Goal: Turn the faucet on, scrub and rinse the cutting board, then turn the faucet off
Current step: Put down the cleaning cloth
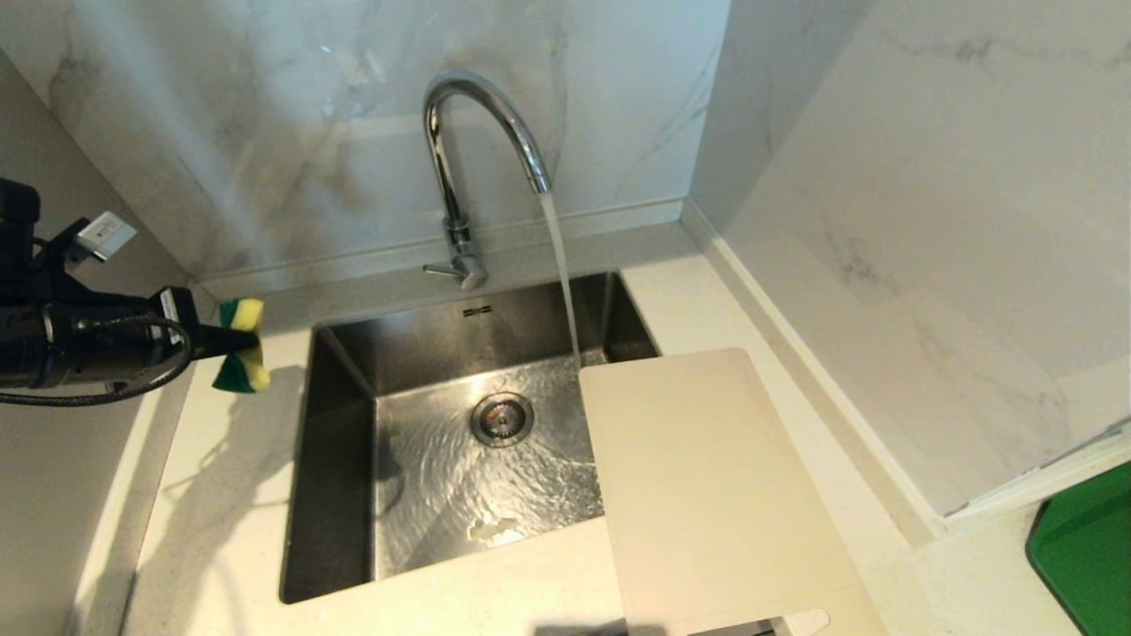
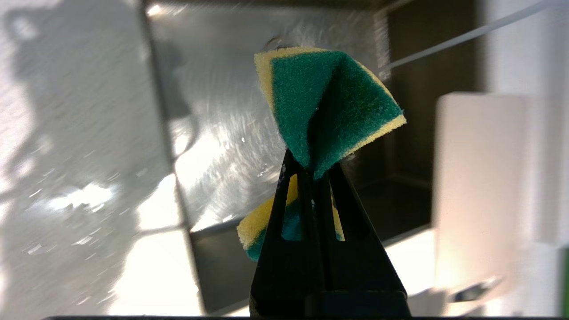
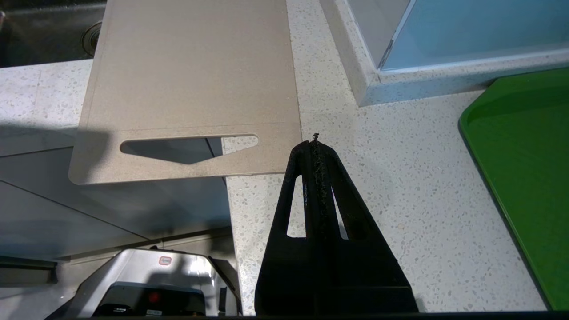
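The chrome faucet (image 1: 459,168) stands behind the sink (image 1: 345,380) and water streams from its spout into the basin. The cream cutting board (image 1: 707,486) lies flat on the counter at the sink's right, one corner jutting over the basin; its slot handle (image 3: 189,149) overhangs the counter's front edge. My left gripper (image 1: 252,340) hovers over the counter left of the sink, shut on a folded yellow-and-green sponge (image 2: 329,106). My right gripper (image 3: 314,144) is shut on nothing, above the speckled counter just right of the board's handle end.
A green tray (image 1: 1087,556) sits at the far right of the counter (image 3: 400,178). Marble walls close in behind and on the right, with a raised ledge (image 1: 822,389) along the right wall. The drain (image 1: 501,419) is in the sink's middle.
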### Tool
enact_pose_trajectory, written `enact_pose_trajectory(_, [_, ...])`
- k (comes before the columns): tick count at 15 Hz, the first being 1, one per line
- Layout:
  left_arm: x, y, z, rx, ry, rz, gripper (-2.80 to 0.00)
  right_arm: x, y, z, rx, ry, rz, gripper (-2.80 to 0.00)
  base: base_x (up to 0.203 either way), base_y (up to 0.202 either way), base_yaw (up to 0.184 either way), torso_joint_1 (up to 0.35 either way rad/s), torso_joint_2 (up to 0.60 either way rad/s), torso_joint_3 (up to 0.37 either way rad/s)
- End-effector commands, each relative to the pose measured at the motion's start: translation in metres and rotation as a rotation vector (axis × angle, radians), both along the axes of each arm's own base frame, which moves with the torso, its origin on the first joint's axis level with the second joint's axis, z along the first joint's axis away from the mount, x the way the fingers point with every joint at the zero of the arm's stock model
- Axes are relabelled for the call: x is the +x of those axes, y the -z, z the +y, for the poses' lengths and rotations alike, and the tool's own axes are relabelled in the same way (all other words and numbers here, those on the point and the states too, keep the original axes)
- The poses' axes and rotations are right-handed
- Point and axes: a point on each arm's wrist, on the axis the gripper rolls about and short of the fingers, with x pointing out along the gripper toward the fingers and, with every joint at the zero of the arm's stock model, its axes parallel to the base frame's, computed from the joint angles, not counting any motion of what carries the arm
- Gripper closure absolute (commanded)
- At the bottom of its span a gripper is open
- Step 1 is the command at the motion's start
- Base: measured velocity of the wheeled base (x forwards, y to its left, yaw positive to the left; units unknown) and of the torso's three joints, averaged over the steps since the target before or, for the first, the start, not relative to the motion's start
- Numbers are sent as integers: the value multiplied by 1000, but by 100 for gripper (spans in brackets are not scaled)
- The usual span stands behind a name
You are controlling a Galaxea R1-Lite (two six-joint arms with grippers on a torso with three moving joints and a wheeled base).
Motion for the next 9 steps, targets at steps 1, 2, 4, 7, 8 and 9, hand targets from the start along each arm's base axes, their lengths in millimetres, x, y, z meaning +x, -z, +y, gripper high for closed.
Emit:
enact_pose_trajectory(1, [9, 20, 3, 51, -24, 107, 0, 0, 0, 0, 10, 0, 2, 0, 0, 0, 0, 0, 0, 0])
enact_pose_trajectory(2, [13, 31, 4, 108, -52, 167, 0, 0, 0, 0, 28, 8, 2, 0, 0, 0, 0, 0, 0, 0])
enact_pose_trajectory(4, [20, 53, 11, 169, -79, 264, 0, 0, 0, 0, 43, 23, 0, 0, 0, 0, 0, 0, 0, 0])
enact_pose_trajectory(7, [31, 82, 24, 158, -100, 367, 0, 0, 0, 0, 43, 23, 0, 0, 0, 0, 0, 0, 0, 0])
enact_pose_trajectory(8, [32, 92, 28, 152, -103, 397, 0, 0, 0, 0, 43, 23, 0, 0, 0, 0, 0, 0, 0, 0])
enact_pose_trajectory(9, [34, 103, 31, 149, -105, 422, 0, 0, 0, 0, 43, 23, 0, 0, 0, 0, 0, 0, 0, 0])
